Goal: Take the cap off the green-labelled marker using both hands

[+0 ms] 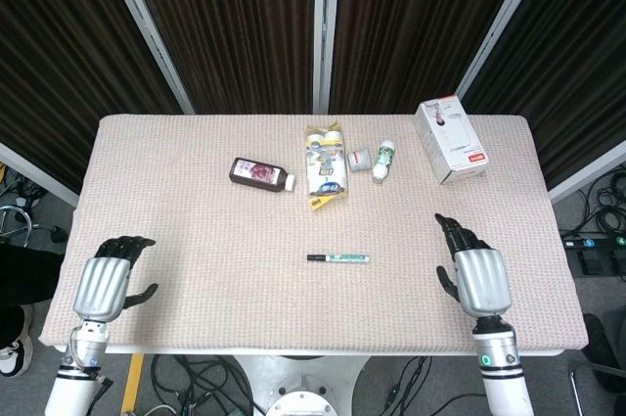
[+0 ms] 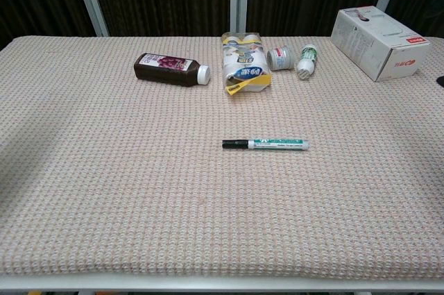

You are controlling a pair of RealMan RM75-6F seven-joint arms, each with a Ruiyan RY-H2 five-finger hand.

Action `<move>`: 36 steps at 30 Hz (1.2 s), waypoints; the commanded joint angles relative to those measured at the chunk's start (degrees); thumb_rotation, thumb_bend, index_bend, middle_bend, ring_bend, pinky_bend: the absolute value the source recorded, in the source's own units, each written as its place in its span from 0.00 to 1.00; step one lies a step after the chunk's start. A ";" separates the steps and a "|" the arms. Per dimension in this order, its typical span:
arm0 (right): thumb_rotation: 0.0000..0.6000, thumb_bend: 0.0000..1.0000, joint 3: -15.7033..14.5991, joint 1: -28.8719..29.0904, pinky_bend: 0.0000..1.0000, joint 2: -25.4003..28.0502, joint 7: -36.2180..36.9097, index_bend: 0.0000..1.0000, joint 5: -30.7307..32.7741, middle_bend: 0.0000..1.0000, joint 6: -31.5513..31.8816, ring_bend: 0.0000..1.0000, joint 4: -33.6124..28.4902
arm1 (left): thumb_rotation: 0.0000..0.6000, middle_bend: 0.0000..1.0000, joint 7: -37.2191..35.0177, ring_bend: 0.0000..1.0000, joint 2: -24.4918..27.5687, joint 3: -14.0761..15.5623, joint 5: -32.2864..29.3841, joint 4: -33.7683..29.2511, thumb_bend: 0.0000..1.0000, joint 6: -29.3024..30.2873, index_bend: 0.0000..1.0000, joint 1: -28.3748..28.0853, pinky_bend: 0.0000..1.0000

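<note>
The green-labelled marker point(image 1: 338, 258) lies flat near the table's middle, black cap pointing left; the chest view shows the same marker point(image 2: 265, 144). My right hand point(image 1: 473, 271) hovers to the marker's right, over the table's near right part, fingers apart and holding nothing. My left hand point(image 1: 106, 281) sits at the near left corner, far from the marker, fingers spread and empty. The chest view shows only a dark sliver at its right edge.
At the back stand a dark juice bottle point(image 1: 261, 174) lying on its side, a pack of tissue rolls point(image 1: 326, 166), a small jar point(image 1: 360, 158), a small green-white bottle point(image 1: 384, 159) and a white box point(image 1: 451, 139). The woven cloth point(image 1: 196, 240) covers the table.
</note>
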 commanded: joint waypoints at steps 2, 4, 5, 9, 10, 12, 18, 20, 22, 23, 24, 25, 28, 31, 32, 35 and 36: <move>1.00 0.21 2.93 5.77 0.86 -2.04 -6.62 0.26 8.90 0.31 -6.56 0.68 -2.00 | 1.00 0.29 -0.61 0.22 -0.25 0.24 -0.40 0.74 0.15 -0.41 0.28 -0.14 0.25; 1.00 0.21 3.70 7.99 0.86 -3.21 -9.86 0.30 11.92 0.34 -7.74 0.70 -1.48 | 1.00 0.29 -1.19 0.22 -0.33 0.50 -0.58 1.29 0.15 -0.62 0.28 -0.12 0.26; 1.00 0.21 3.92 8.92 0.86 -3.83 -11.23 0.31 13.36 0.35 -8.16 0.71 -1.19 | 1.00 0.29 -1.47 0.22 -0.34 0.61 -0.61 1.51 0.15 -0.69 0.28 -0.11 0.26; 1.00 0.21 4.37 13.18 0.86 -6.95 -15.47 0.37 20.04 0.38 -10.45 0.73 0.33 | 1.00 0.29 -3.10 0.22 -0.21 1.20 -0.32 2.43 0.15 -0.69 0.28 0.07 0.26; 1.00 0.21 4.44 14.06 0.86 -7.68 -16.16 0.38 21.18 0.38 -10.70 0.73 0.94 | 1.00 0.29 -3.48 0.22 -0.16 1.32 -0.24 2.60 0.15 -0.66 0.28 0.12 0.26; 1.00 0.20 4.59 15.99 0.86 -9.58 -17.76 0.40 23.47 0.40 -10.78 0.74 2.76 | 1.00 0.29 -4.22 0.22 -0.07 1.56 -0.12 2.98 0.15 -0.66 0.28 0.20 0.26; 1.00 0.21 4.38 20.50 0.86 -15.18 -21.31 0.43 28.91 0.42 -9.88 0.74 8.50 | 1.00 0.29 -5.87 0.22 -0.07 2.32 0.25 4.21 0.15 -0.68 0.28 0.46 0.26; 1.00 0.21 3.89 21.60 0.86 -16.66 -21.80 0.44 30.21 0.42 -9.75 0.74 10.05 | 1.00 0.29 -6.38 0.22 -0.13 2.56 0.40 4.64 0.15 -0.68 0.28 0.54 0.26; 1.00 0.21 3.44 22.30 0.86 -17.86 -21.95 0.44 31.06 0.42 -9.41 0.74 11.23 | 1.00 0.29 -6.76 0.22 -0.17 2.69 0.50 4.96 0.15 -0.77 0.28 0.53 0.26; 1.00 0.21 3.21 22.60 0.86 -18.40 -21.98 0.44 31.41 0.42 -9.23 0.74 11.80 | 1.00 0.29 -6.91 0.22 -0.18 2.76 0.55 5.11 0.15 -0.82 0.28 0.52 0.26; 1.00 0.21 2.93 22.97 0.86 -19.09 -21.90 0.44 31.79 0.42 -9.03 0.73 12.55 | 1.00 0.29 -7.10 0.22 -0.19 2.82 0.63 5.27 0.15 -0.89 0.28 0.48 0.26; 1.00 0.21 2.74 23.22 0.86 -19.56 -21.73 0.44 31.98 0.42 -8.92 0.73 13.11 | 1.00 0.29 -7.22 0.22 -0.18 2.87 0.67 5.37 0.15 -0.95 0.28 0.46 0.26; 1.00 0.21 2.43 23.92 0.86 -21.10 -20.93 0.44 32.41 0.42 -8.35 0.73 15.04 | 1.00 0.29 -7.52 0.22 -0.16 2.97 0.82 5.59 0.15 -1.02 0.28 0.40 0.26; 1.00 0.21 2.20 24.62 0.86 -22.50 -20.62 0.43 32.79 0.43 -7.70 0.74 16.97 | 1.00 0.29 -7.65 0.22 -0.20 3.02 0.94 5.64 0.15 -0.99 0.28 0.37 0.26; 1.00 0.21 2.11 24.86 0.86 -22.85 -20.46 0.43 32.80 0.43 -7.68 0.74 17.59 | 1.00 0.29 -7.66 0.22 -0.23 3.02 0.94 5.65 0.15 -1.01 0.28 0.34 0.26; 1.00 0.22 1.99 25.61 0.86 -24.00 -20.06 0.43 33.31 0.43 -7.78 0.74 19.49 | 1.00 0.29 -7.68 0.22 -0.30 3.03 0.86 5.73 0.15 -1.12 0.28 0.30 0.26; 1.00 0.22 1.95 25.89 0.86 -24.44 -20.02 0.43 33.63 0.43 -7.81 0.74 20.10 | 1.00 0.29 -7.67 0.22 -0.33 3.04 0.81 5.76 0.15 -1.17 0.28 0.28 0.26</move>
